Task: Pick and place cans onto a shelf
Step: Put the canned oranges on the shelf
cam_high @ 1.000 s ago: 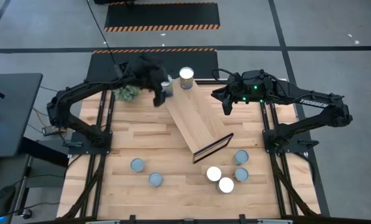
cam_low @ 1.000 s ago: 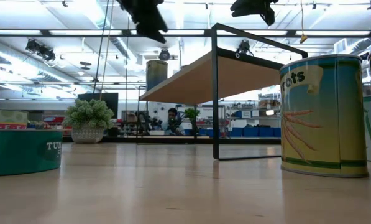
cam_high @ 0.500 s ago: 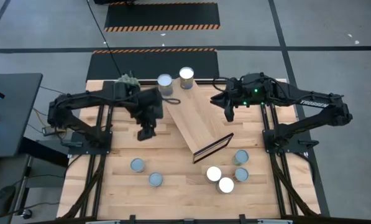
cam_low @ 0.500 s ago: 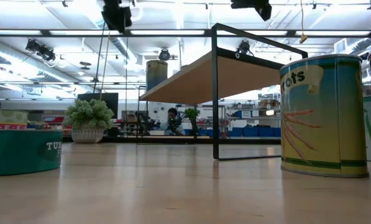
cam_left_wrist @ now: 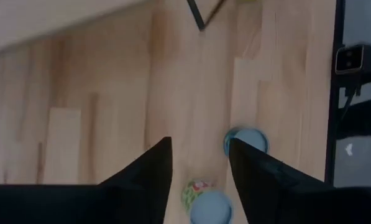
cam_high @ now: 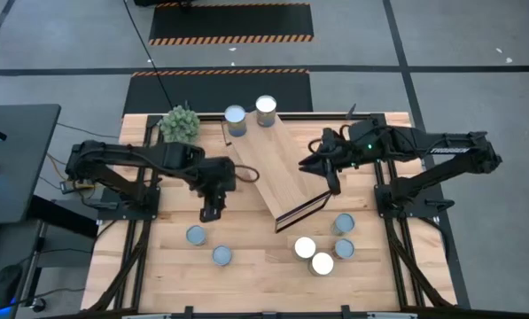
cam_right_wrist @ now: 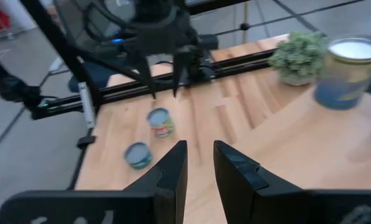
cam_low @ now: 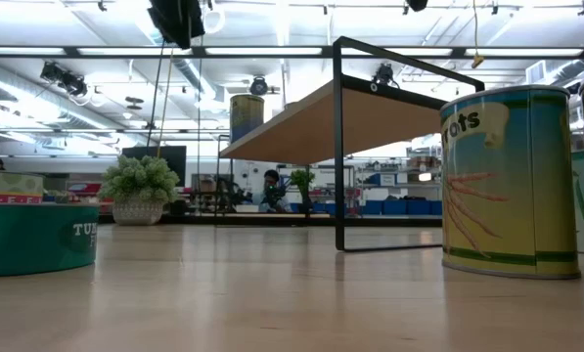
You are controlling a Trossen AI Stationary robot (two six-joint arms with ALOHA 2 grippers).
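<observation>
The left gripper [cam_high: 209, 213] hovers spread above two cans [cam_high: 196, 235] on the table's near left. The right gripper [cam_high: 336, 186], narrowly parted and empty, hangs over the shelf [cam_high: 277, 168]

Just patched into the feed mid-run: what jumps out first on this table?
The long light-wood shelf with a dark-framed end lies slanted across the table's middle, with two silver-topped cans at its far end. The left gripper hangs empty above two blue-topped tins on the butcher-block tabletop. The right gripper hovers over the shelf's right edge, with four more tins clustered near the framed end.
</observation>
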